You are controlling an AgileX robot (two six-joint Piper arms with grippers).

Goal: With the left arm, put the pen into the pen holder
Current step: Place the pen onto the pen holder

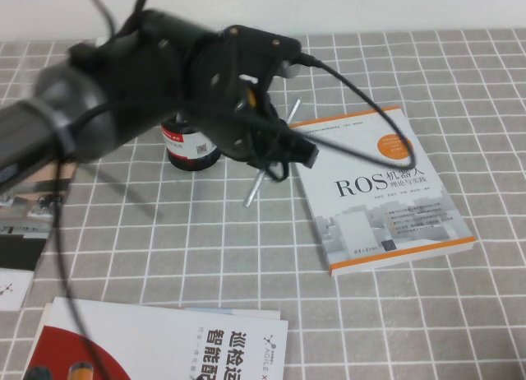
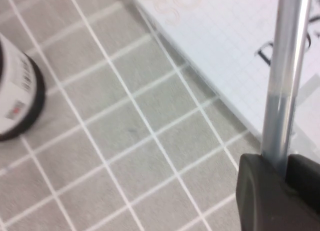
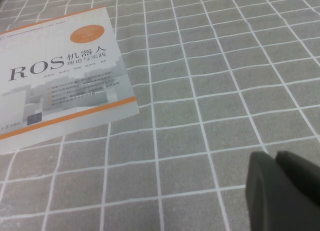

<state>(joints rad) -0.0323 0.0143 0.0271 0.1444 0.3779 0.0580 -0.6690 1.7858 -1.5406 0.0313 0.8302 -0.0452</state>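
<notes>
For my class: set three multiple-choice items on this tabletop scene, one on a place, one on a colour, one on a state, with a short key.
1. Where is the pen holder relative to the ROS book?
A. on the robot's left
B. on top
C. on the robot's right

2. What colour is the pen?
A. red
B. grey
C. green

3. What is the left gripper doing?
A. open, empty
B. gripping the pen
C. gripping the book

Key: 1 A, holder stands left of the book. 2 B, grey barrel. 3 B, fingers clamp the pen. The right gripper hovers over bare tablecloth.
</notes>
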